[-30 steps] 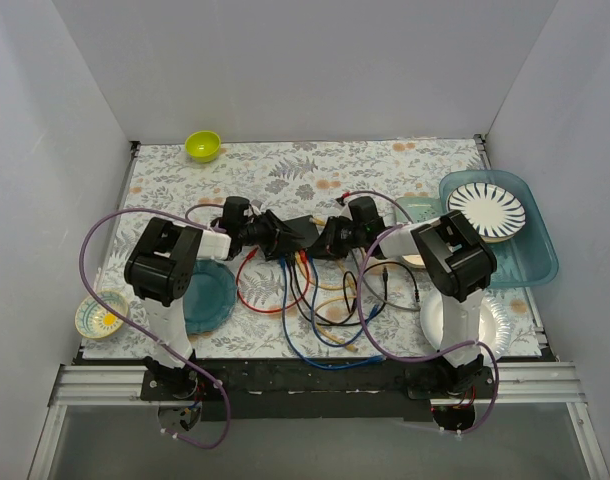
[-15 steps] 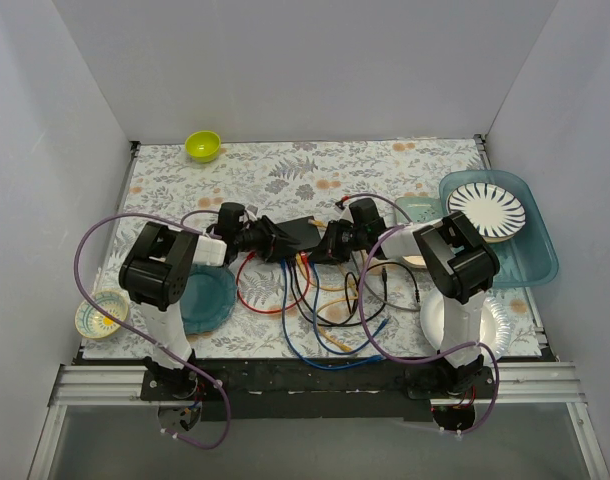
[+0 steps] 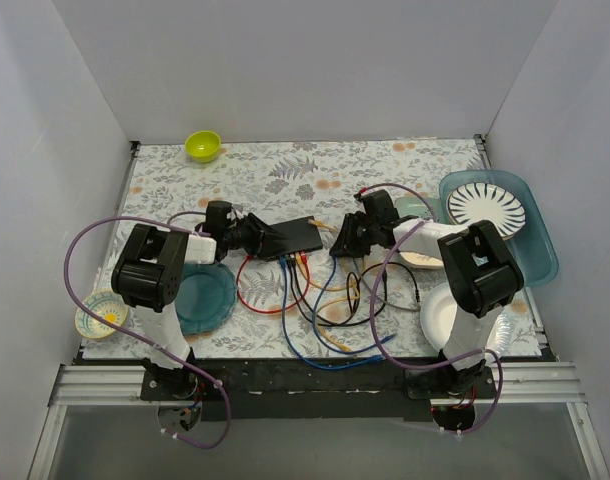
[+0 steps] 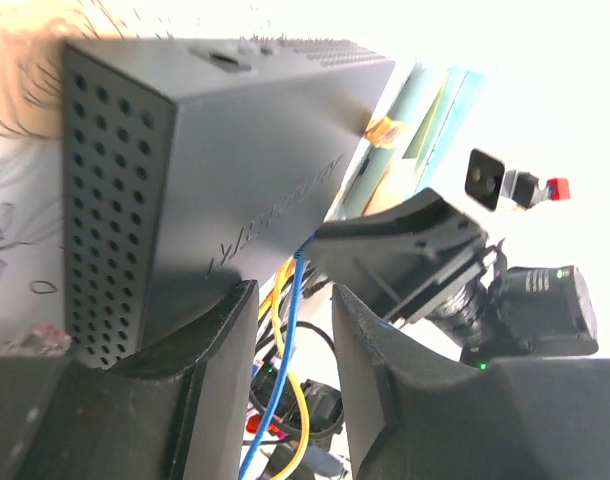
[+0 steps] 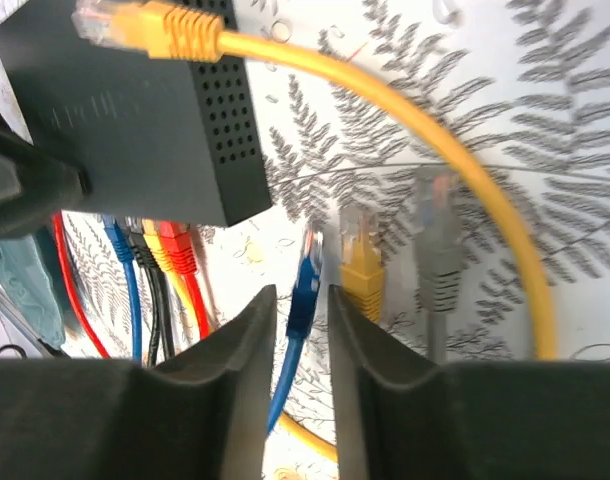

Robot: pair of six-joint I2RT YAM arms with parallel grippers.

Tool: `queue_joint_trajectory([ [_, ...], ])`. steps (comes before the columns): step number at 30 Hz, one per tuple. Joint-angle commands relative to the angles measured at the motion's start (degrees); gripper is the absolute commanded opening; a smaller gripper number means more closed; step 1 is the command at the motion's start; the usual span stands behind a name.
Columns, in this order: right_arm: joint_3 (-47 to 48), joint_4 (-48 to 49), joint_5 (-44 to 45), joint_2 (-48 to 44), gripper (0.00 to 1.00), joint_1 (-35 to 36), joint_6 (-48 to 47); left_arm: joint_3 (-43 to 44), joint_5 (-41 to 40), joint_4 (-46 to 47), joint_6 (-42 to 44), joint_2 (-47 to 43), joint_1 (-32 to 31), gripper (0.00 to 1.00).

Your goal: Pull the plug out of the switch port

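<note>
The switch point(image 3: 300, 236) is a flat black box at the table's middle, also in the left wrist view point(image 4: 235, 150) and the right wrist view point(image 5: 125, 110). Blue, black, yellow and red plugs point(image 5: 150, 245) sit in its port row. My right gripper point(image 3: 343, 243) point(image 5: 302, 300) is to the right of the switch, part open around a blue plug point(image 5: 305, 280) that is out of the ports. My left gripper point(image 3: 253, 236) point(image 4: 290, 300) rests against the switch's left end, its jaws slightly apart with nothing between them.
Loose yellow point(image 5: 363, 270) and grey point(image 5: 440, 250) plugs lie beside the blue one. Cables point(image 3: 325, 300) tangle in front of the switch. There are a teal plate point(image 3: 207, 297), a green bowl point(image 3: 202, 146), a blue tray point(image 3: 541, 255), a white plate point(image 3: 440, 318) and a small bowl point(image 3: 100, 313).
My right gripper has moved right, away from the switch, taking the blue plug out of its port. My left gripper has shifted slightly left.
</note>
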Motion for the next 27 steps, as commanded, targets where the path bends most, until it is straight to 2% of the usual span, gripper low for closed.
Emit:
queue_joint_trajectory([
  [1,4.35,-0.25,-0.41,-1.77,0.38,2.81,-2.32,1.66,-0.11,-0.39,0.11,-1.76,0.62,0.35],
  [13,10.5,3.61,-4.2,4.81,0.42,7.12,-1.18,2.45,0.25,0.49,-0.95,-0.79,0.62,0.36],
  [19,10.16,3.26,-5.25,8.25,0.42,7.12,-0.3,3.06,0.16,0.31,-0.95,-0.17,0.62,0.36],
  [27,8.05,9.49,-7.89,10.54,0.41,7.12,3.92,4.56,-0.02,-1.0,-0.24,2.02,0.62,0.36],
])
